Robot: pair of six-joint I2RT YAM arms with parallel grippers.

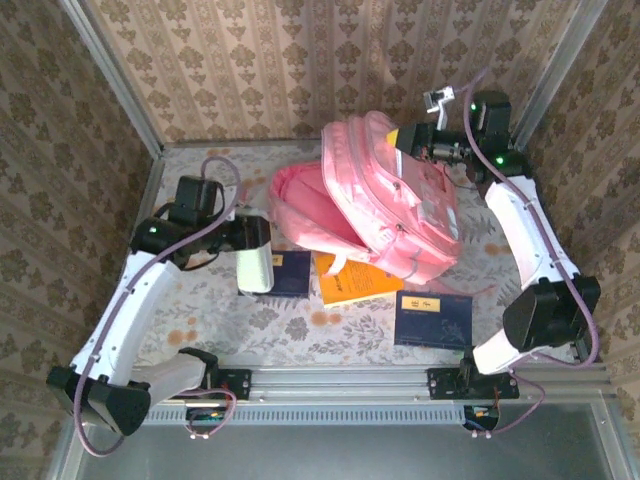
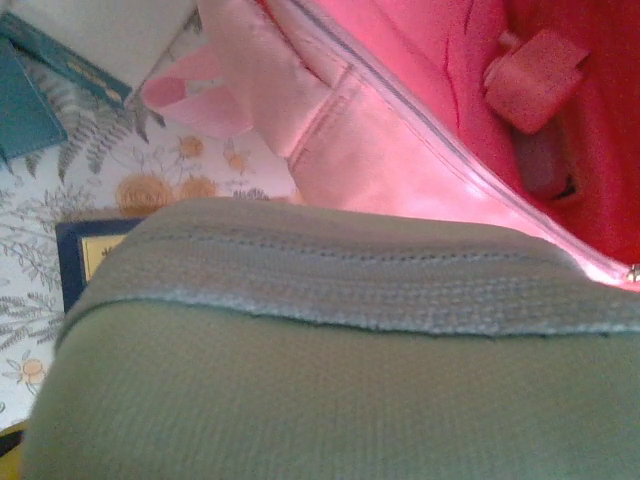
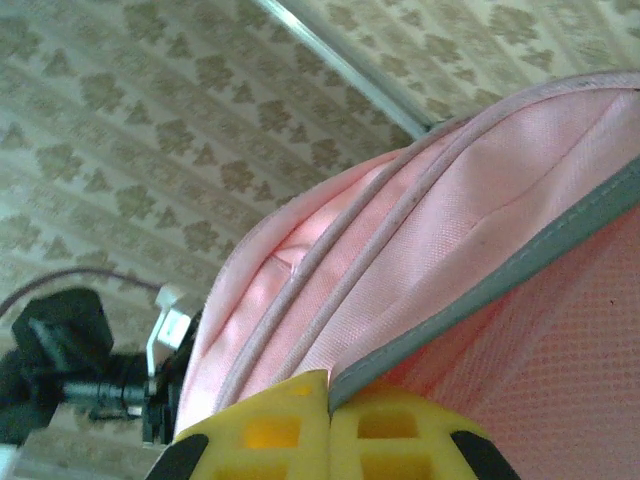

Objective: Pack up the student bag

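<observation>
Now we see student bag (image 1: 390, 200) lying open at rear of table (image 1: 300, 325). Right tool (image 3: 328, 400) clamped shut on bag's grey-piped rim. Left tool (image 1: 250, 240) grips pale green pouch (image 1: 255, 270) just beside bag. Label writing on navy book (image 1: 433, 318) unreadable to us.

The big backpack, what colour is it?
The backpack is pink; the top view shows it best.
</observation>
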